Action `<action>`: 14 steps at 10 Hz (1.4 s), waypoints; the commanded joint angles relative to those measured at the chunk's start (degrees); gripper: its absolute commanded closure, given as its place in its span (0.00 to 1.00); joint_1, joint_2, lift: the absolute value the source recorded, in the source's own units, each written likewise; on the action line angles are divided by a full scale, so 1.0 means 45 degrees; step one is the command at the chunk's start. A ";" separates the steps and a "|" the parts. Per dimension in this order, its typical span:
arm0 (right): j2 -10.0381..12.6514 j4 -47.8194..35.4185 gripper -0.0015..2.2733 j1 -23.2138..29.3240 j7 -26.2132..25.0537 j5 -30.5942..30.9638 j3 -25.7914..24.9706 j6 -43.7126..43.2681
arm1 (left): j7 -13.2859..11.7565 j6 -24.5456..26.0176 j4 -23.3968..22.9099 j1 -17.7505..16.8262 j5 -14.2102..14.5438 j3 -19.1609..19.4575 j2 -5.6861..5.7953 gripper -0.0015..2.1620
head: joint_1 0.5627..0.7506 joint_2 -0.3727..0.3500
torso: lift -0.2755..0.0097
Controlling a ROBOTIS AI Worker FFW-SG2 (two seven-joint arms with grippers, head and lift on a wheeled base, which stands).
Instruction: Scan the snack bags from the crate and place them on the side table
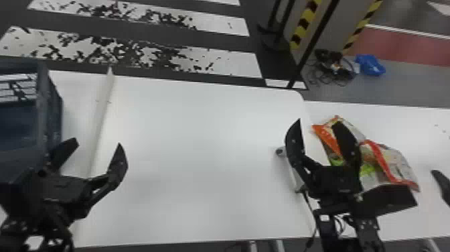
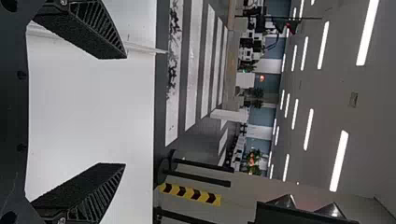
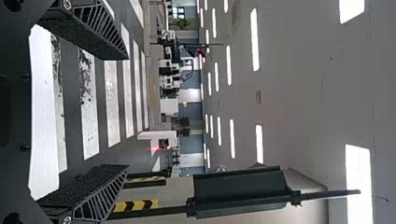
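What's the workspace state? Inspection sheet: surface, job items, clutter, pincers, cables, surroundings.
Surface: white table, pale ridge near its left end.
Job items: snack bags on the side table, right; blue crate, left, contents unclear; small grey device at the white table's right edge, possibly the scanner.
Clutter: blue bundle on the floor beyond.
Pincers: left pincer open, right pincer open; nothing seen in either.
Cables: dark tangle on the floor near the bundle.
Surroundings: worn white floor stripes; yellow-black striping.
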 commanded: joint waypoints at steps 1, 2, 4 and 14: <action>0.0004 0.0456 0.03 0.0053 -0.0308 0.1131 0.1221 -0.0335 | 0.0101 -0.0172 0.0172 0.0000 -0.0008 0.0000 0.0001 0.02 | 0.70 0.30 | 0.68; 0.0043 0.0769 0.03 0.0014 -0.0698 0.1756 0.1749 -0.0452 | 0.0160 -0.0407 0.0329 0.0000 -0.0027 -0.0078 0.0001 0.02 | 0.70 0.37 | 0.68; 0.0102 0.1042 0.03 -0.0084 -0.0718 0.1990 0.1925 -0.0101 | 0.0316 -0.0915 0.0407 0.0078 -0.0067 -0.0078 0.0040 0.02 | 0.70 0.44 | 0.68; 0.0278 0.1159 0.03 -0.0279 -0.0718 0.1971 0.1729 0.0681 | 0.0472 -0.1774 0.0290 0.0195 -0.0067 -0.0039 0.0177 0.02 | 0.70 0.47 | 0.68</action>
